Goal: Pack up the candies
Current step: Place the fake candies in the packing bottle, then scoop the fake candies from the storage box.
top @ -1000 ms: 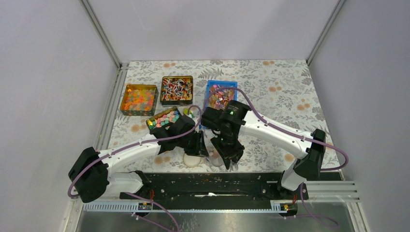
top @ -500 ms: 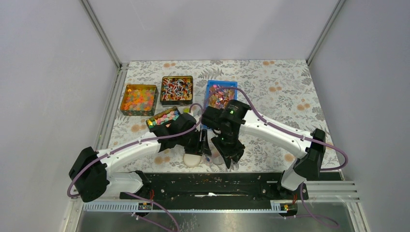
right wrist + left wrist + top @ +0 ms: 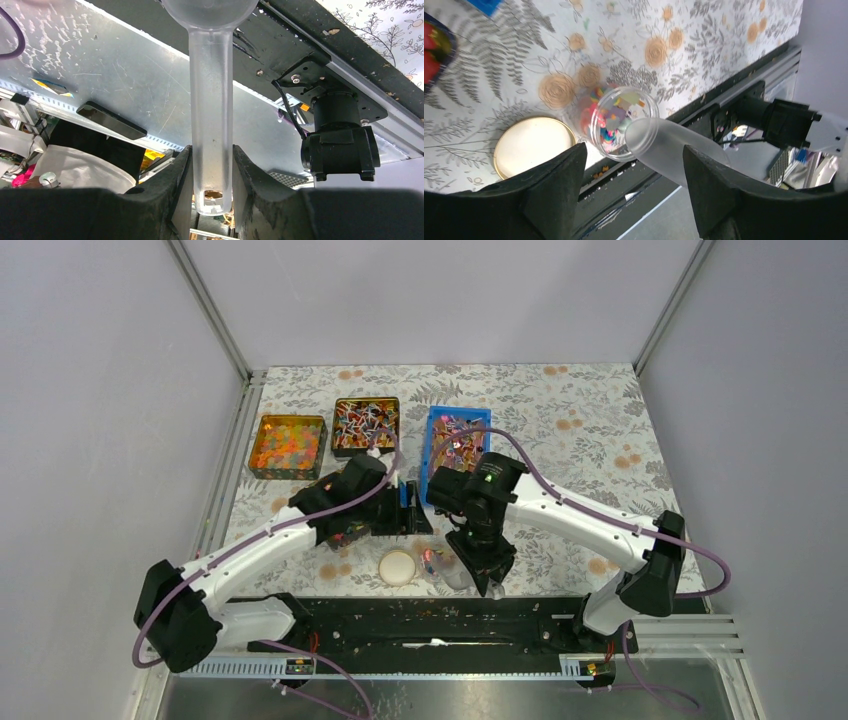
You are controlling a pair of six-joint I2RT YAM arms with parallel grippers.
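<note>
I am holding my left claw [image 3: 634, 155] open above the surface [image 3: 580, 410], with nothing between its fingers. Below it a small clear jar [image 3: 596, 137] is standing upright close to the near edge of the surface, about midway along it. Some of the candies [image 3: 605, 116] are lying inside the jar, a mix of pink, yellow and blue. A round cream lid [image 3: 533, 150] is lying flat just beside the jar, on its left, apart from it.

I am keeping my right claw [image 3: 212, 175] clamped on the handle of a frosted plastic scoop [image 3: 211, 100], fingers pressing on both sides of the handle's end. The scoop's bowl is sitting at the jar's mouth, over its rim; I cannot tell whether it is touching the rim.

Towards the far edge of the surface a blue tray [image 3: 433, 440] is holding more wrapped sweets. A brown tin [image 3: 337, 426] of mixed sweets is sitting just left of it. A golden tin [image 3: 254, 447] of orange and yellow pieces is standing further left, near the left edge.
</note>
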